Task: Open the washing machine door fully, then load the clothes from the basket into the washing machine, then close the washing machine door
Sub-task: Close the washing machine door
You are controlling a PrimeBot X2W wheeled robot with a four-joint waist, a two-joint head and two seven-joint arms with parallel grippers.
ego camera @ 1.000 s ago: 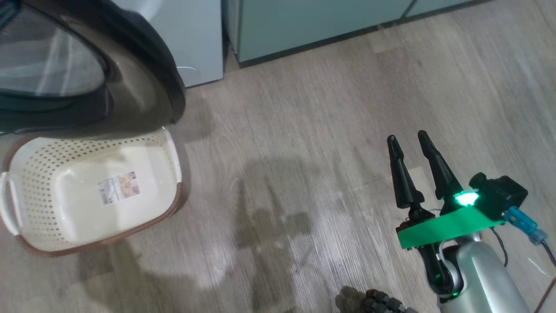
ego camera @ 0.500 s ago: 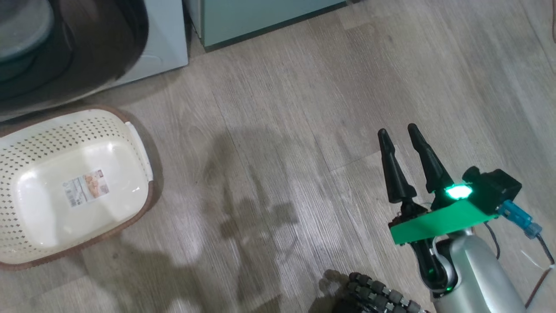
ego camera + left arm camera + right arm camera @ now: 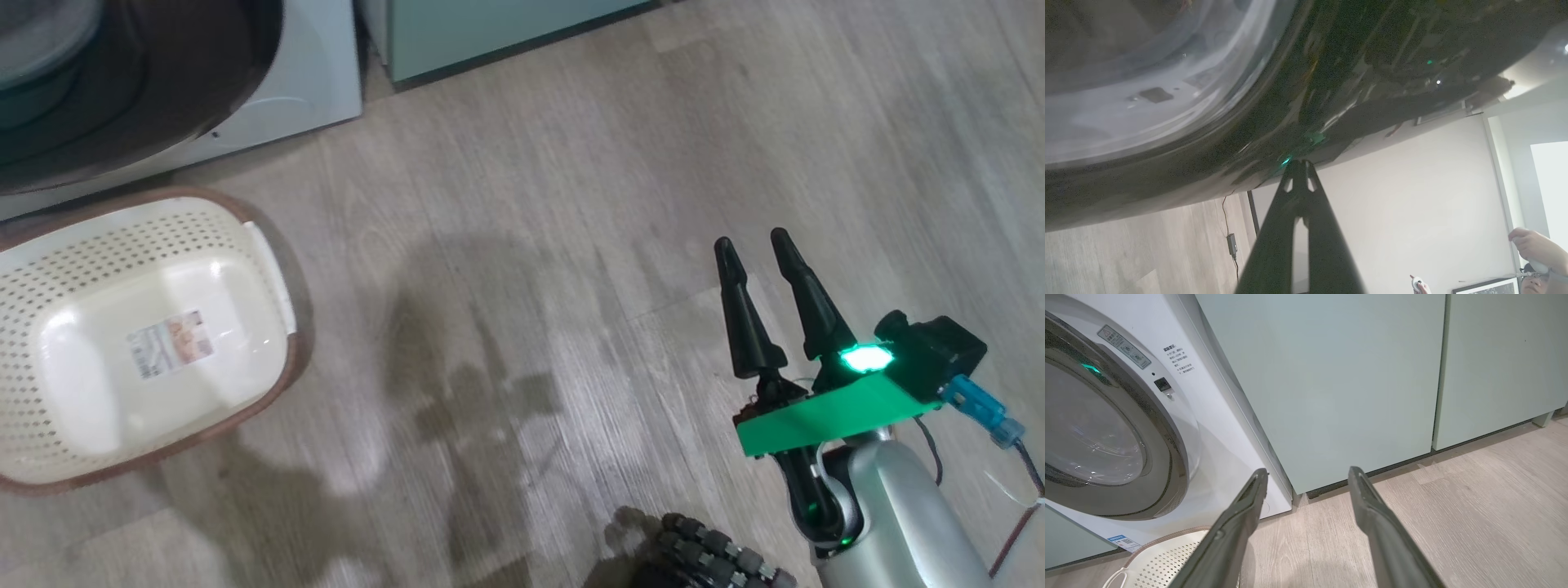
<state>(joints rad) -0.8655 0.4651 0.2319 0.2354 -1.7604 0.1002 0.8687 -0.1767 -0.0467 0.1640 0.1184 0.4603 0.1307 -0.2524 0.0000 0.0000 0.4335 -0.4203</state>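
Black and tapered, the two fingers of the right gripper (image 3: 751, 245) stand apart with nothing between them. It is open, at the lower right of the head view, above the bare wooden floor (image 3: 531, 204). A green plate (image 3: 824, 416) sits just behind the fingers on the wrist. In the right wrist view this gripper points toward the foot of the pale green cabinets (image 3: 1351, 375), where they meet the white washing machine (image 3: 1216, 428).

The left gripper (image 3: 1300, 165) is closed, fingers pressed tip to tip and holding nothing. Its tips are right at the glossy black ring of the door (image 3: 1372, 61) — whether they touch it I cannot tell. The door's clear glass bowl fills the upper left of the left wrist view.

At the left of the right wrist view the door stands ajar, off the machine's front. In the head view its dark ring takes the upper left corner. The basket (image 3: 122, 245) stands on the floor just below it at the left edge, well apart from the right gripper. A paper label (image 3: 170, 343) lies in the middle of its pale bottom.

A person's hand (image 3: 1531, 245) shows at the lower right of the left wrist view.
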